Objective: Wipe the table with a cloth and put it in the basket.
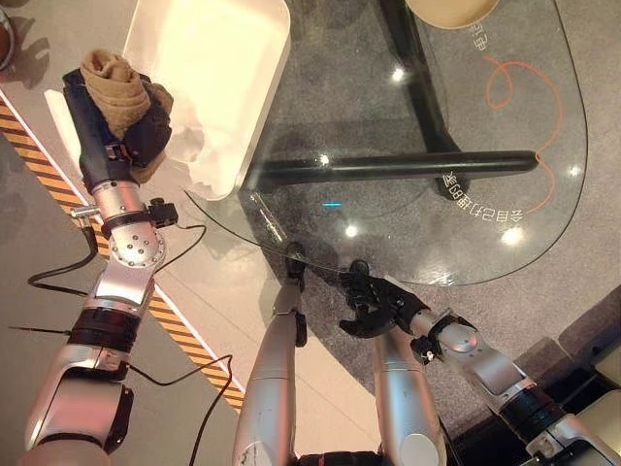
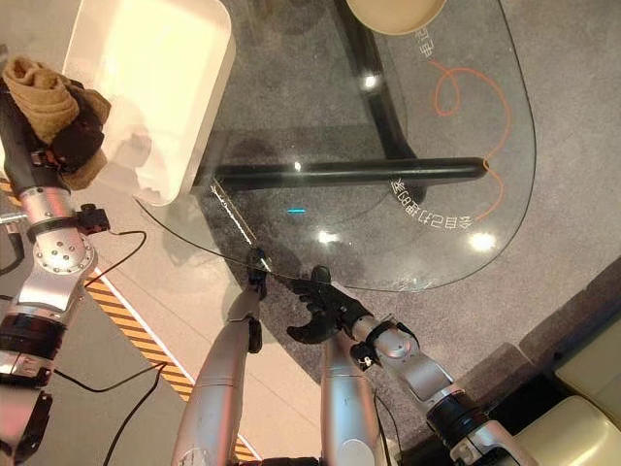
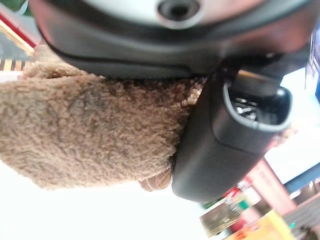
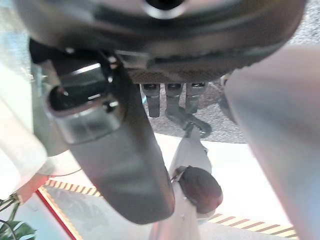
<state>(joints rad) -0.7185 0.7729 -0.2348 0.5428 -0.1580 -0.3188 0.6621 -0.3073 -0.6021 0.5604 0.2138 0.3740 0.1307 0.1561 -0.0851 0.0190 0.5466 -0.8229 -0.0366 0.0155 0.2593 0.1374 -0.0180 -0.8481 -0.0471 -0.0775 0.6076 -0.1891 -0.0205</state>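
A brown fluffy cloth [image 1: 114, 78] is bunched in my left hand [image 1: 147, 136], whose dark fingers curl round it. The left wrist view shows the cloth [image 3: 85, 130] pressed against the thumb [image 3: 220, 150]. Hand and cloth hang at the left wall of the white rectangular basket [image 1: 218, 58], beside its rim rather than over its middle. The basket sits at the left end of the round glass table [image 1: 456, 204]. My right hand [image 1: 376, 303] hovers low at the table's near edge, fingers spread open and holding nothing; the right wrist view shows its thumb [image 4: 125, 165].
A black bar [image 1: 388, 167] of the table's base shows through the glass. A beige round dish [image 1: 451, 10] sits at the table's far edge. Yellow-black tape [image 1: 39, 160] runs across the floor under my left arm. Orange line markings [image 1: 524, 87] lie on the glass at right.
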